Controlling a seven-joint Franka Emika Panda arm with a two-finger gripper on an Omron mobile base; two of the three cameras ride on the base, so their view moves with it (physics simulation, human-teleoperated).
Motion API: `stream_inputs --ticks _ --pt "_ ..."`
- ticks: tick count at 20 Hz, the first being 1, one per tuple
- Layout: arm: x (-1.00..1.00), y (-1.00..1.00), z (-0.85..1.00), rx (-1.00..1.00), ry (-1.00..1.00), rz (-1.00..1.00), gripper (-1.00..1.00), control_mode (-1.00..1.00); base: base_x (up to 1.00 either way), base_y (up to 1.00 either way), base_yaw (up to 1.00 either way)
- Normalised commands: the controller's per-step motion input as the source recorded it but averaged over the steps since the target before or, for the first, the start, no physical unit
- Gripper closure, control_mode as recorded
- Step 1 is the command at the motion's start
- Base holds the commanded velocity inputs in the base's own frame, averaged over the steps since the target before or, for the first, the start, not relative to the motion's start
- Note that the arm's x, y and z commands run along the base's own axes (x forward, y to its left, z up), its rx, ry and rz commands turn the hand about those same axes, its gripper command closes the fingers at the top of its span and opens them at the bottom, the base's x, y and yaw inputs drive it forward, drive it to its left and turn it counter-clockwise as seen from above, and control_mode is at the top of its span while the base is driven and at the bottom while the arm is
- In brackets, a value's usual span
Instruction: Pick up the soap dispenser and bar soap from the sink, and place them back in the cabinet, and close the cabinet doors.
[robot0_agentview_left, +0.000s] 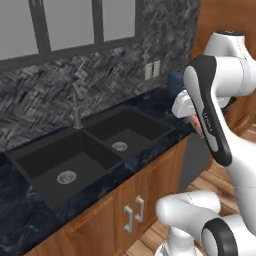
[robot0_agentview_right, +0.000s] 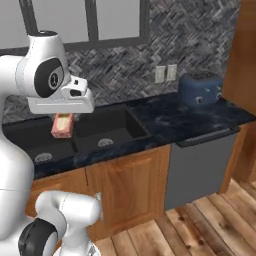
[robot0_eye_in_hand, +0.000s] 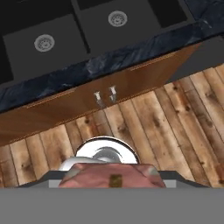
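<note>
Left base view first: the black double sink (robot0_agentview_left: 95, 150) takes up the middle and lower left of the frame, set into a dark marbled worktop (robot0_agentview_left: 20, 220), with two round silver drains and a thin faucet (robot0_agentview_left: 76, 107) standing behind the divider. Both basins look bare. The white arm covers the right side, and just past its dark-striped link, at right of centre, a sliver of something reddish (robot0_agentview_left: 195, 122) peeks out; too little shows to be sure what it is from this side. A blue toaster (robot0_agentview_left: 175, 82) is half hidden behind the arm, under two wall outlets (robot0_agentview_left: 152, 70).

Right base view: way clearer. The hand (robot0_agentview_right: 63, 124) hangs under the white wrist block in the left-centre of the frame, and the bar soap (robot0_agentview_right: 63, 125) sits pinched in it, a reddish-brown block with a paler face, held up in the air over the floor in front of the sink's basins (robot0_agentview_right: 100, 131), not touching them. The toaster (robot0_agentview_right: 201, 89) sits on the worktop at upper right, next to a brown wooden panel (robot0_agentview_right: 245, 50) at the right edge. A grey dishwasher front (robot0_agentview_right: 200, 167) is below it.

Hand view: looking straight down. The bar soap (robot0_eye_in_hand: 109, 175) fills the bottom centre, squeezed between the fingers, which sit on its left and right ends. Below it are the wooden floor (robot0_eye_in_hand: 175, 118) and the robot's round base. The sink (robot0_eye_in_hand: 65, 35) runs along the top of the frame, with the worktop edge and lower cupboard doors (robot0_eye_in_hand: 105, 94) under it.
</note>
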Motion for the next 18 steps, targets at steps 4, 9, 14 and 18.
stream_inputs --ticks 4,9,14,18 --pt "0.0 0.0 0.0 0.0 0.0 0.0 1.0 1.0 -0.01 -0.29 -0.75" --pt "0.0 0.0 0.0 0.0 0.0 0.0 1.0 1.0 0.0 -0.3 -0.78" --pt "0.0 0.0 0.0 0.0 0.0 0.0 1.0 1.0 0.0 -0.3 -0.77" --pt "0.0 0.0 0.0 0.0 0.0 0.0 1.0 1.0 0.0 -0.35 -0.77"
